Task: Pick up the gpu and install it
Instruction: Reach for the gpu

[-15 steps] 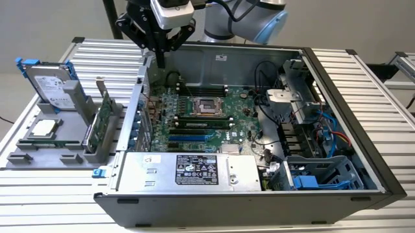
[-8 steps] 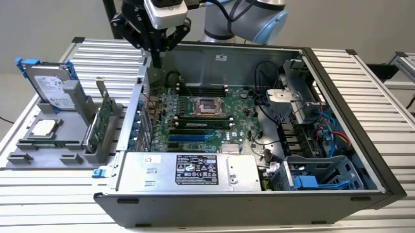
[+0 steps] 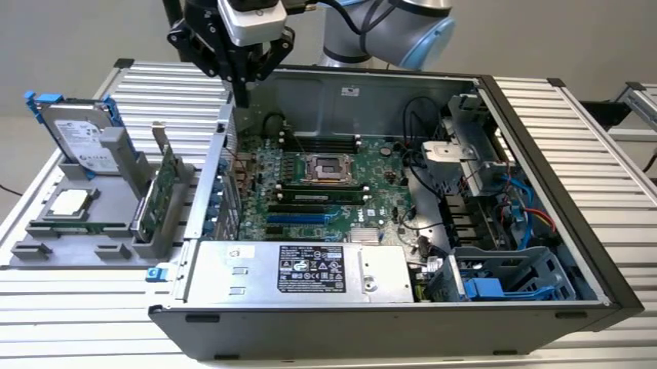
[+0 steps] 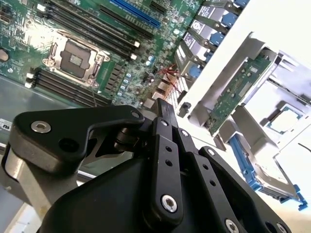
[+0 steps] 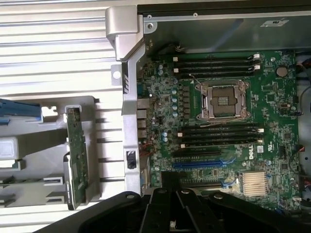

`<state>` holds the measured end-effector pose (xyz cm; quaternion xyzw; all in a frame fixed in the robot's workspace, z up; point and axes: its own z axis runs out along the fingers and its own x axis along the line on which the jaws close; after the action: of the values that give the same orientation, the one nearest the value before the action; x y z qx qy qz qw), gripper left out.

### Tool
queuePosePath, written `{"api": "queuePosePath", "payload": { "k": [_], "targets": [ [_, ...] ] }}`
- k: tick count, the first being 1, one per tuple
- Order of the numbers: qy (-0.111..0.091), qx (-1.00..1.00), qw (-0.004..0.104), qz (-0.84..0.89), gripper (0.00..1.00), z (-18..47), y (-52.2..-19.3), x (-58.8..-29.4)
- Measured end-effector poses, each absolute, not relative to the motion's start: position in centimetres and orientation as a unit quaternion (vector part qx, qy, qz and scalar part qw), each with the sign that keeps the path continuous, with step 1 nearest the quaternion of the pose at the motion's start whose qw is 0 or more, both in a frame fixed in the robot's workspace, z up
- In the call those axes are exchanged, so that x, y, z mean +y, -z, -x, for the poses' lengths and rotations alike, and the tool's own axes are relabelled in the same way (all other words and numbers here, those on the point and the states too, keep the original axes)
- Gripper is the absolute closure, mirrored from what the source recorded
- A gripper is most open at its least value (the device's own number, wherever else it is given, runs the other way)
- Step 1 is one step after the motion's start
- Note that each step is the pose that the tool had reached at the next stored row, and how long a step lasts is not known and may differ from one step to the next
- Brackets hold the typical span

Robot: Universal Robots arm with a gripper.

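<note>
Exterior view: arm [image 3: 395,27] cut off by top edge above pincer [image 3: 243,97]. First wrist view: pincer body covers a strip of mobo [image 5: 272,121]; hard drive [image 5: 14,109], beyond gpu from pincer, runs off frame. Gpu edge-on, cooler face hidden.
</note>
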<state>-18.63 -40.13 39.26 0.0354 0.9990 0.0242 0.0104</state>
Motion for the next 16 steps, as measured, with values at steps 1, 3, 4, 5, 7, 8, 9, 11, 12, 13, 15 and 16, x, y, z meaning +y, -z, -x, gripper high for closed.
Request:
{"api": "queuePosePath", "payload": {
  "k": [1, 3, 4, 5, 7, 8, 9, 11, 12, 13, 15, 16],
  "targets": [
    [-0.024, 0.999, 0.01, -0.035, 1.0, 18.7, -39.3, -40.1],
    [-0.024, 0.999, 0.01, -0.035, 1.0, 19.0, -39.3, -40.1],
    [-0.024, 0.999, 0.01, -0.035, 1.0, 19.1, -39.3, -40.1],
    [-0.024, 0.999, 0.01, -0.035, 1.0, 19.2, -39.3, -40.2],
    [-0.024, 0.999, 0.01, -0.035, 1.0, 19.4, -39.3, -40.2],
    [-0.024, 0.999, 0.01, -0.035, 1.0, 19.5, -39.3, -40.2],
    [-0.024, 0.999, 0.01, -0.035, 1.0, 19.7, -39.3, -40.2],
    [-0.024, 0.999, 0.01, -0.035, 1.0, 19.9, -39.3, -40.2],
    [-0.024, 0.999, 0.01, -0.035, 1.0, 20.0, -39.3, -40.2],
    [-0.024, 0.999, 0.01, -0.035, 1.0, 20.1, -39.3, -40.2],
    [-0.025, 0.999, 0.01, -0.035, 1.0, 20.3, -39.3, -40.2],
    [-0.025, 0.999, 0.01, -0.035, 1.0, 20.5, -39.3, -40.2]
  ]
}}
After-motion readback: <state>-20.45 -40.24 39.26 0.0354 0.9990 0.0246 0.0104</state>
